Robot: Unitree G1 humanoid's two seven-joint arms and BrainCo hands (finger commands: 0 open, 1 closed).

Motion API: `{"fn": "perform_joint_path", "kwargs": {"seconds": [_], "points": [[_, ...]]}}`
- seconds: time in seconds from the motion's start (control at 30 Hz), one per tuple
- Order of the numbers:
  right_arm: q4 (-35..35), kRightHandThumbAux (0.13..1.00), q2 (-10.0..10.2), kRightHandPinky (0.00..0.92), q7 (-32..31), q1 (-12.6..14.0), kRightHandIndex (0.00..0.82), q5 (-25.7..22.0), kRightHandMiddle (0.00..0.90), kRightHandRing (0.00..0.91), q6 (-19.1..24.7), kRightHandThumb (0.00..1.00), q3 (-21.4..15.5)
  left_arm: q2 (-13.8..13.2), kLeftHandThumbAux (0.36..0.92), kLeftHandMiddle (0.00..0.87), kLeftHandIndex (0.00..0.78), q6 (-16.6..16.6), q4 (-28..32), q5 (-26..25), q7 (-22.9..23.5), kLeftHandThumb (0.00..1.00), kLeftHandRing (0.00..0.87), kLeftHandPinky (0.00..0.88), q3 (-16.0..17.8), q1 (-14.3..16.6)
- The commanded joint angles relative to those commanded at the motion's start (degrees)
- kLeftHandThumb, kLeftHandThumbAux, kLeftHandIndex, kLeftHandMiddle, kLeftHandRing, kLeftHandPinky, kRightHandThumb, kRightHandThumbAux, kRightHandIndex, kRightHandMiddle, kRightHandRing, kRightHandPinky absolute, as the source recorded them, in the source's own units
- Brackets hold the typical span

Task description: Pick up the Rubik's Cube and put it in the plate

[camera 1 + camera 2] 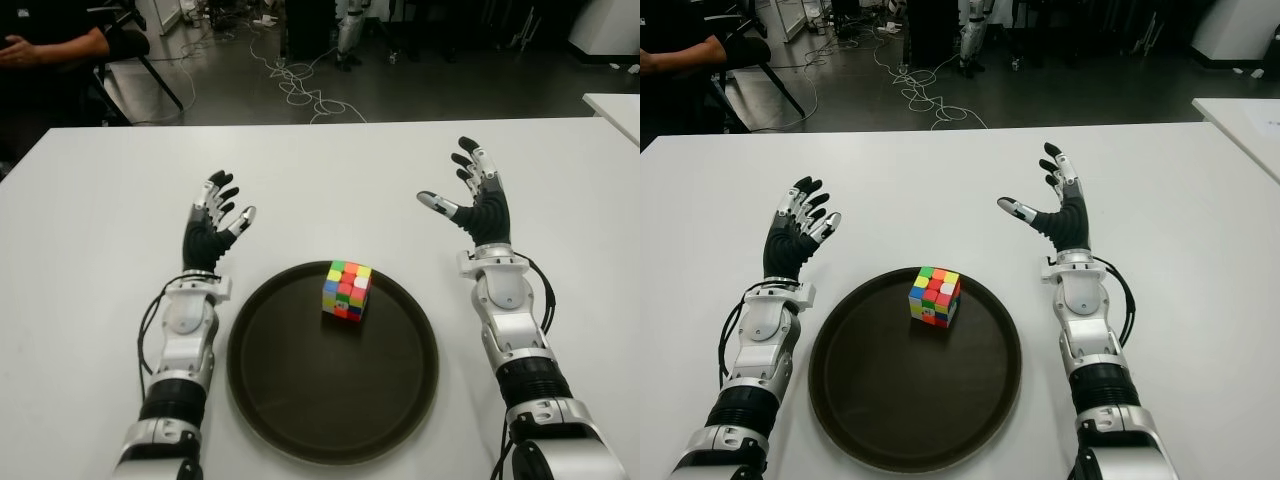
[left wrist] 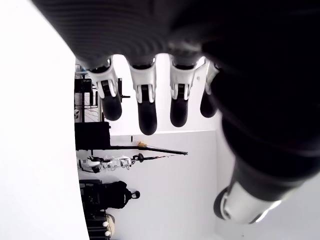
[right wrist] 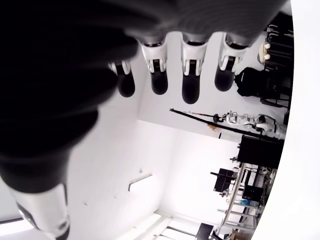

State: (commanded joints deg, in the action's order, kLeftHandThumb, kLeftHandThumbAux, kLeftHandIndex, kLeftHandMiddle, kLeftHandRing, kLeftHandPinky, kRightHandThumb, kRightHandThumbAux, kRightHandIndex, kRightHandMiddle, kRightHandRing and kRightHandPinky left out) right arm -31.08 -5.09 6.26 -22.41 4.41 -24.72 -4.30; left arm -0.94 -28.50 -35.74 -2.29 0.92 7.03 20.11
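Evidently the Rubik's Cube [image 1: 347, 291] already sits inside the plate [image 1: 290, 420], on the far part of its floor, upright on one face and clear of the rim. Left hand [image 1: 213, 228] shows just beyond the plate's far-left rim, fingers spread and empty; its wrist view confirms four extended fingertips [image 2: 145, 112] with nothing between them. Right hand [image 1: 478, 196] shows beyond and to the right of the plate, thumb splayed inward, fingers extended, likewise empty; the cube lies near-side and inward of it, between the two hands and apart from both.

Judged state: placement appears complete, with only withdrawal remaining. Risks from here:

- A forearm drawn back low alongside the plate could catch the rim, since each arm runs just beside it, and slide the plate on the white table [image 1: 100, 200].
- A jolted plate could tip or shift the cube, which nothing restrains.
- Any inward sweep of the right thumb toward the cube could knock it off its face.

Neither hand touches the table.
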Motion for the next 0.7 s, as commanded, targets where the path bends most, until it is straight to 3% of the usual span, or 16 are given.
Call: {"fn": "perform_joint_path", "kwargs": {"seconds": [0.33, 0.7], "points": [[-1.8, 0.766, -0.1, 0.165, -1.4, -1.1, 0.042, -1.3, 0.13, 0.146, 1.3, 0.023, -0.4, -0.3, 0.754, 0.122, 0.057, -0.4, 0.1, -0.3, 0.7, 0.027, 0.111, 0.107, 0.0, -0.2], [-1.2, 0.742, 0.0, 0.172, -3.0, -1.2, 0.034, -1.7, 0.127, 0.146, 3.8, 0.059, -0.3, -0.6, 0.745, 0.114, 0.049, 0.7, 0.5, -0.2, 0.5, 0.031, 0.108, 0.107, 0.2, -0.2]]}}
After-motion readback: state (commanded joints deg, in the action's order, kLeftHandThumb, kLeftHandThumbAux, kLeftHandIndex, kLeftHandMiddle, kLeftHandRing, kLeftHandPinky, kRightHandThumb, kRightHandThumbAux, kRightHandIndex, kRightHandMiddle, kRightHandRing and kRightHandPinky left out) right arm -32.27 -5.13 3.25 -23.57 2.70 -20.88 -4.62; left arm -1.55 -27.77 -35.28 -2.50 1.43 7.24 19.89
